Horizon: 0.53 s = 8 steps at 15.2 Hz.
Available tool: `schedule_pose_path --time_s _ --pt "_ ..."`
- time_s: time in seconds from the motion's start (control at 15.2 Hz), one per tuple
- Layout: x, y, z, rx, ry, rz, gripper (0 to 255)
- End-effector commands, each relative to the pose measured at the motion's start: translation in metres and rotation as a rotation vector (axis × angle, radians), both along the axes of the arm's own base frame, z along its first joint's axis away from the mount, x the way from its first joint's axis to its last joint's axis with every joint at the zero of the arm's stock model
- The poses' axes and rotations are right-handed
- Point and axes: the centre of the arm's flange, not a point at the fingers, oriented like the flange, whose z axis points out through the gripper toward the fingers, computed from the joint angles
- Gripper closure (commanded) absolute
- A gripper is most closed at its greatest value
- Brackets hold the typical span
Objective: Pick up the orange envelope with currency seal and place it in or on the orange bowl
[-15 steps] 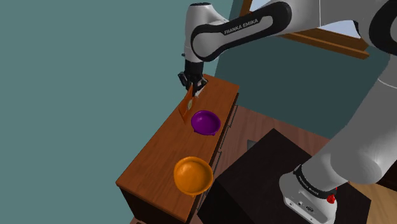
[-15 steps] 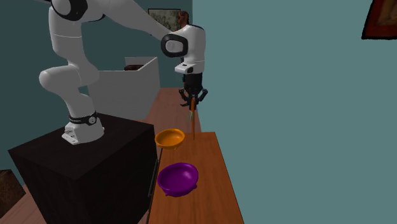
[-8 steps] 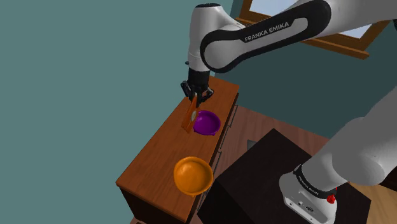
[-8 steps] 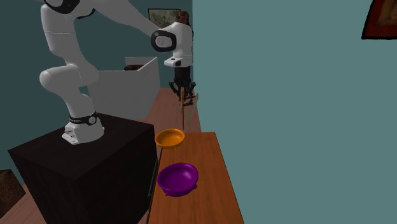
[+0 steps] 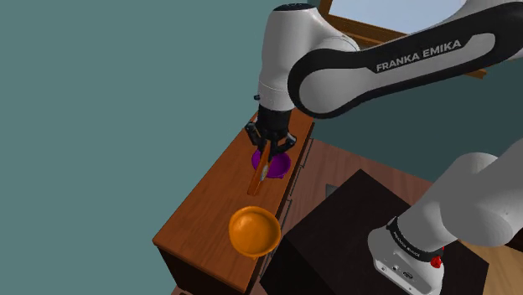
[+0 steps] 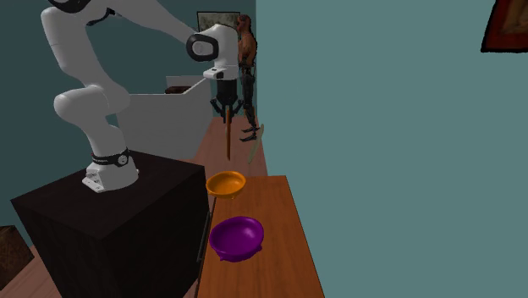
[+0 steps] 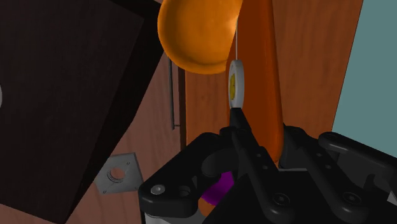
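While the arm (image 5: pixel 352 67) reaches from its black stand (image 5: pixel 352 226) out over the wooden cabinet (image 5: pixel 201 218), we're mid-carry: pick is done, place is not.

Two bowls sit on the cabinet top. The orange bowl (image 5: pixel 254 231) is at the near end in the shoulder view, and the purple bowl (image 5: pixel 283 165) sits further along, partly behind the hand.

The orange envelope (image 5: pixel 260 172) is in the air, clear of the wood, hanging edge-down and tilted. In the shoulder view its lower end falls between the two bowls, short of the orange one. The second exterior view puts the envelope (image 6: pixel 228 140) above the orange bowl (image 6: pixel 226 183) with a clear gap between them.

The gripper (image 5: pixel 268 147) is clamped on the envelope's upper end. In the wrist view the orange sheet (image 7: pixel 264 70) runs out from between the black fingers (image 7: pixel 245 137), with the round seal (image 7: pixel 235 83) on its face and the orange bowl (image 7: pixel 197 32) ahead of its tip.

Next move, my read:
- Travel on towards the orange bowl until the envelope's lower end is over the hollow.
- Descend, then release.
- Risk: a tall thin sheet can tip over the rim, so drop it low.

Count: one arm, one stand, one cabinet, two bowls (one orange, one purple), one envelope, one seal.
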Motion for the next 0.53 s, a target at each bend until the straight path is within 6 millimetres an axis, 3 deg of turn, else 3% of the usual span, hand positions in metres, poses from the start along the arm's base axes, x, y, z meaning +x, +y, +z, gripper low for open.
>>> schedule_pose_path --time_s 0.0,0.46 --pt "-0.023 0.013 0.005 0.000 0.000 -0.001 255" --pt "-0.023 0.013 -0.032 0.000 0.000 -0.001 255"
